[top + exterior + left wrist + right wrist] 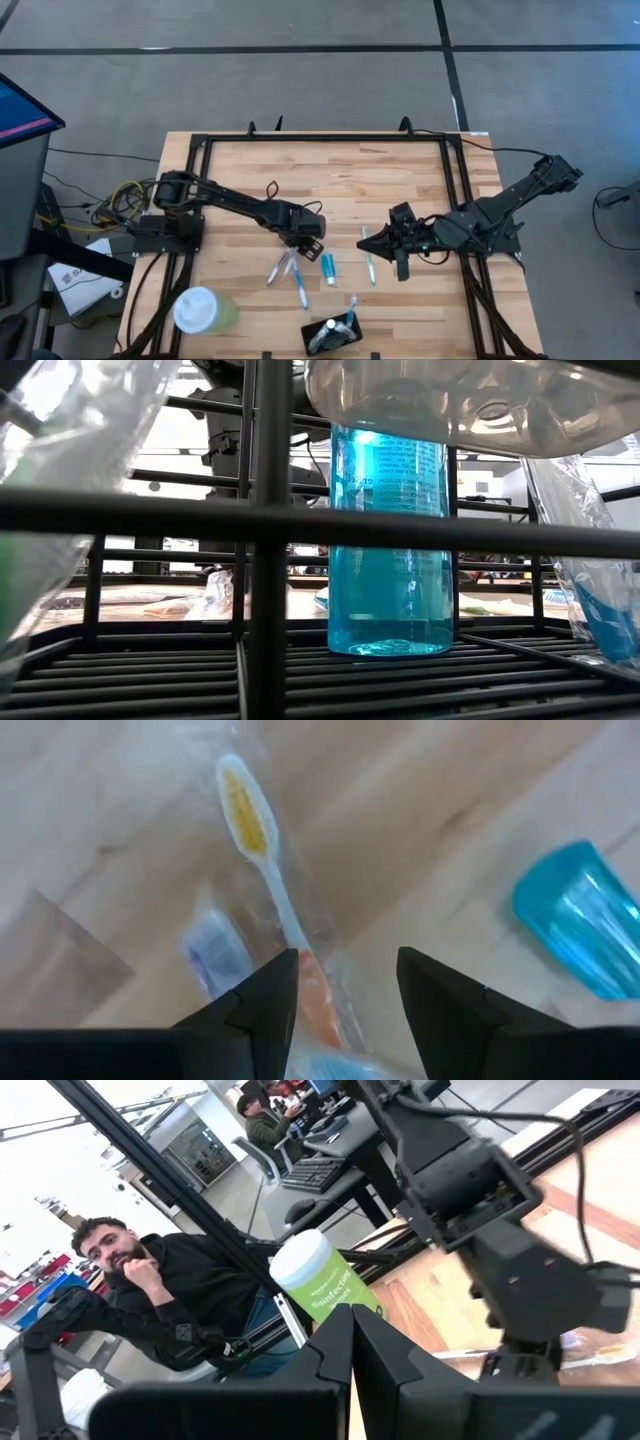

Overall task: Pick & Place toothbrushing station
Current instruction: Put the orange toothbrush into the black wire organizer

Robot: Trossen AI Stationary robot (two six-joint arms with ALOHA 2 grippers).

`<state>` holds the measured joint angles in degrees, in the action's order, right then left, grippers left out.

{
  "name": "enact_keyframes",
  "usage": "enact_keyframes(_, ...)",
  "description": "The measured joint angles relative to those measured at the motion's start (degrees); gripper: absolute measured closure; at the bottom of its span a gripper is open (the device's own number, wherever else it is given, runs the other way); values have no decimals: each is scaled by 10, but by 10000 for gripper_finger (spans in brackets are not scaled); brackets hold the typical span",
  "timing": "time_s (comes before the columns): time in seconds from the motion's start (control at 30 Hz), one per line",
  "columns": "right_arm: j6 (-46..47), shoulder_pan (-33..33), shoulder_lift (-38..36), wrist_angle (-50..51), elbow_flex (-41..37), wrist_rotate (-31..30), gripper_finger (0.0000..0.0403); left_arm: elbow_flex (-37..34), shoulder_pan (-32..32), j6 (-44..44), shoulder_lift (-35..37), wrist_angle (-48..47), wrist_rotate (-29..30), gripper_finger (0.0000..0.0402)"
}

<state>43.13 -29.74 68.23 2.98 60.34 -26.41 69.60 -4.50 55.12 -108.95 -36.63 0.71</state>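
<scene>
Hovering with fingers spread over wrapped toothbrushes (288, 272) at the table's (350, 170) middle, the left end effector (306, 240) is working; the right end effector (401, 268), pressed together, is waiting beside another toothbrush (368, 262).

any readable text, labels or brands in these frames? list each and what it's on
"Disinfecting" (partly cut off by the right claw): on the pale green cylindrical canister with a white round lid.
Clear blue plastic bottle: lines of small dark print, too blurred to read.
Small teal tube on the wooden table: any print is too small to read.
Nothing else is legible.
</scene>
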Motion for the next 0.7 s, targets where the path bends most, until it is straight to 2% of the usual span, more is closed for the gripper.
enact_keyframes(0.37, 4, -7, 0, 0, 0, 0, 403, 0, 11, -12, -2, 1, -5, 234)
enact_keyframes(0.53, 4, -7, 0, 0, 0, 0, 403, 0, 10, -63, -1, 34, -28, 234)
enact_keyframes(0.7, 1, -7, 0, 0, 0, 0, 403, 0, 4, -65, 31, 30, 18, 234)
